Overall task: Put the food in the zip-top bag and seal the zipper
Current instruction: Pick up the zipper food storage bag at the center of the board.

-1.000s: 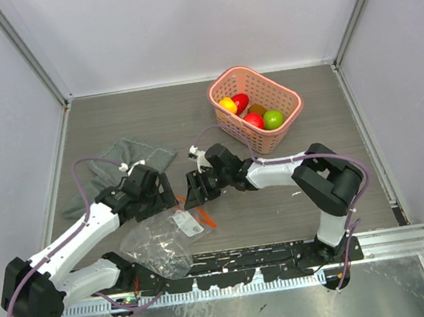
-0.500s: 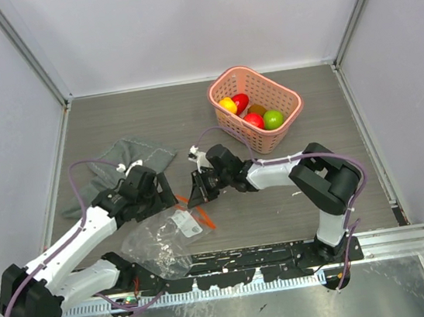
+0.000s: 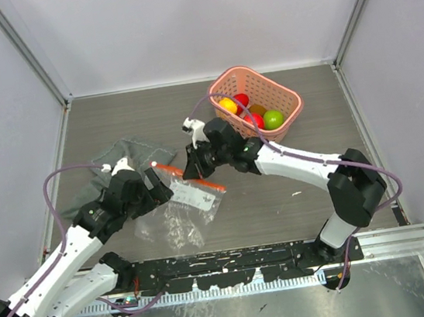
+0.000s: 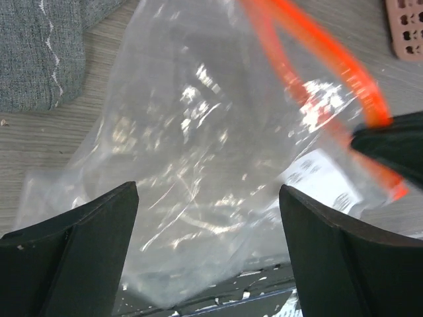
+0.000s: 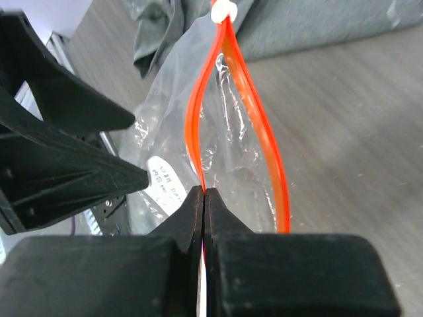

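Observation:
The clear zip-top bag (image 3: 181, 209) lies crumpled on the table with its mouth raised. Its red-orange zipper (image 3: 191, 178) is parted into two strips (image 5: 264, 142), and the white slider (image 5: 223, 9) sits at the far end. My right gripper (image 5: 204, 193) is shut on one strip of the zipper (image 5: 195, 112) and holds it up; the same gripper (image 3: 191, 169) shows from above. My left gripper (image 4: 208, 191) is open just above the bag's body (image 4: 192, 158), with nothing between its fingers (image 4: 73, 244). The food (image 3: 253, 114), several coloured pieces, lies in the pink basket.
The pink basket (image 3: 286, 129) stands at the back right, close behind the right arm. A grey cloth (image 3: 122, 156) lies crumpled at the left, beside the left gripper (image 3: 156, 191). Metal rails run along the table's near edge.
The right gripper has shut on the zipper strip and pulled it up and away from the near edge, dragging the bag along. The left arm has risen a little, still open.

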`<action>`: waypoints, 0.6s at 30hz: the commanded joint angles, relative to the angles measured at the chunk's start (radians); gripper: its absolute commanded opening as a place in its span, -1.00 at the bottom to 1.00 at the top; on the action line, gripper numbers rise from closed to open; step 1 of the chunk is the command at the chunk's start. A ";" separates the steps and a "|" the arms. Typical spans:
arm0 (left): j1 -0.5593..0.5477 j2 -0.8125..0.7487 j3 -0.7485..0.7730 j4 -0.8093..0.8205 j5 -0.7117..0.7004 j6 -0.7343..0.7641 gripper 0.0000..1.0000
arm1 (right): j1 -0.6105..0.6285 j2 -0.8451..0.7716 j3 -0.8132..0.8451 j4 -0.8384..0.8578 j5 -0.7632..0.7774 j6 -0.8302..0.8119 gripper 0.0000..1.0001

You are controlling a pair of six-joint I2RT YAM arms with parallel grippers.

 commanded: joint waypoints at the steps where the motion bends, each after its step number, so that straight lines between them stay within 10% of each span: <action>1: 0.004 -0.052 0.016 0.065 -0.018 -0.011 0.76 | -0.034 -0.068 0.122 -0.114 0.095 -0.108 -0.99; 18: 0.049 0.097 0.116 0.291 0.076 0.022 0.73 | -0.062 -0.107 0.457 -0.387 0.528 -0.424 -0.99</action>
